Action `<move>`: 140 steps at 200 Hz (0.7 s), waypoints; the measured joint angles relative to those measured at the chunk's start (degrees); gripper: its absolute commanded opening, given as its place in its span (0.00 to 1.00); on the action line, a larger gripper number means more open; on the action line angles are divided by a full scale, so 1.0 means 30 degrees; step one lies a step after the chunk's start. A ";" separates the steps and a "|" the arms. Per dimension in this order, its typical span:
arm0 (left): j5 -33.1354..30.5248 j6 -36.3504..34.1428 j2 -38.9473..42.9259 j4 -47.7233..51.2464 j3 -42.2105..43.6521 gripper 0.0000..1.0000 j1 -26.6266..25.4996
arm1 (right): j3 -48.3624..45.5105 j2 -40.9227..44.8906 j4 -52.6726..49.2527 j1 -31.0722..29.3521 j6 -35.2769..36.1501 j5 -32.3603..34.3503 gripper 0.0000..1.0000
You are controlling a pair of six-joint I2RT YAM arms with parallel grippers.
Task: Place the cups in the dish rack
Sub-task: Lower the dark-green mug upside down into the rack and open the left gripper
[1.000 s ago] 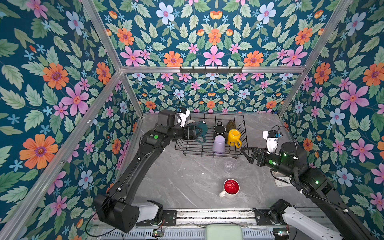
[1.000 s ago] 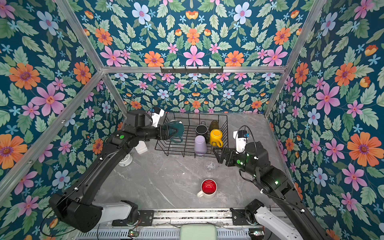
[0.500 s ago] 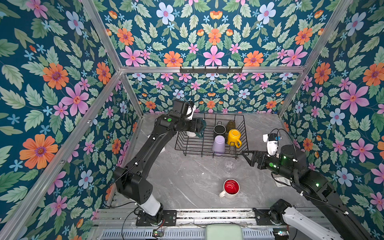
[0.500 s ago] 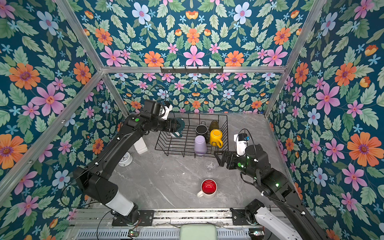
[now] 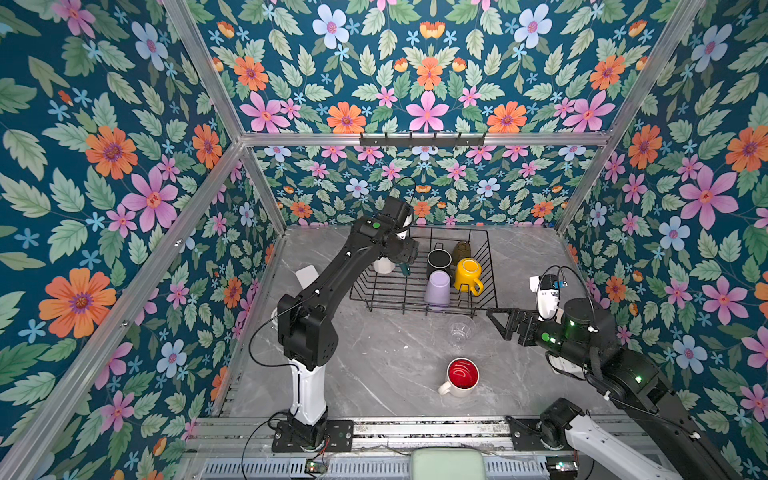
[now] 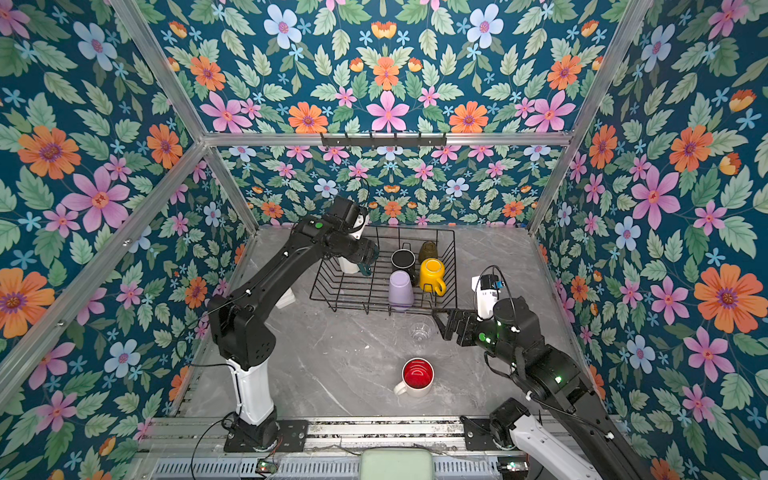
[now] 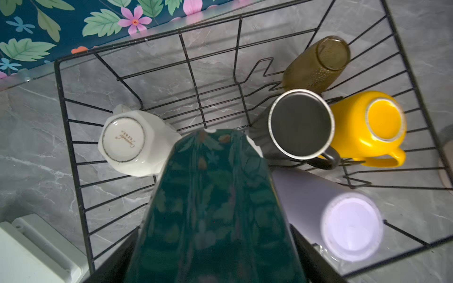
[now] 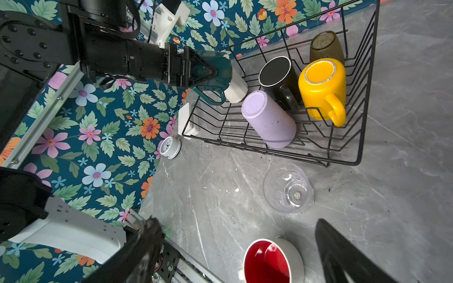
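— How should the green mug go in?

— The left hand [image 8: 196, 71] pinches the green mug [image 7: 213, 208] above the left part of the rack [image 5: 386, 286], just beside the cream mug [image 7: 127, 142]. I'd lower it straight onto bare wires, clear of that mug, then let go.

— And the count?

— Eight cups. Five are racked: cream, black mug [image 7: 301, 122], amber tumbler [image 7: 318, 61], yellow mug [image 7: 367, 127], lilac tumbler [image 7: 331, 215]. One is held. Two are on the table [image 5: 374, 365], lower centre: clear glass [image 5: 460, 330] and red-lined mug [image 5: 461, 376]. The right hand [image 5: 500, 319], spread and empty, hangs beside the glass.
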State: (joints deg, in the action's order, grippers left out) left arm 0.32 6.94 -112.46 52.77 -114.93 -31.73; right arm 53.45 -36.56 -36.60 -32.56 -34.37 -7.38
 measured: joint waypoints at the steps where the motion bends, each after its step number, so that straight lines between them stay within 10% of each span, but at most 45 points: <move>1: -0.0029 -0.0007 -0.0029 0.0000 -0.0015 0.00 -0.0007 | -0.0007 0.0007 0.0000 0.0000 0.0000 0.0000 0.96; 140: -0.1486 -0.0503 -0.4743 -0.0175 -0.2769 0.00 -0.0430 | -0.0984 0.0860 0.0000 0.0000 -0.0714 -0.0219 0.96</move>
State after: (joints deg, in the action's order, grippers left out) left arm -4.14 5.43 -126.69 52.25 -123.24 -33.01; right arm 50.50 -33.98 -36.60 -32.56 -36.51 -8.03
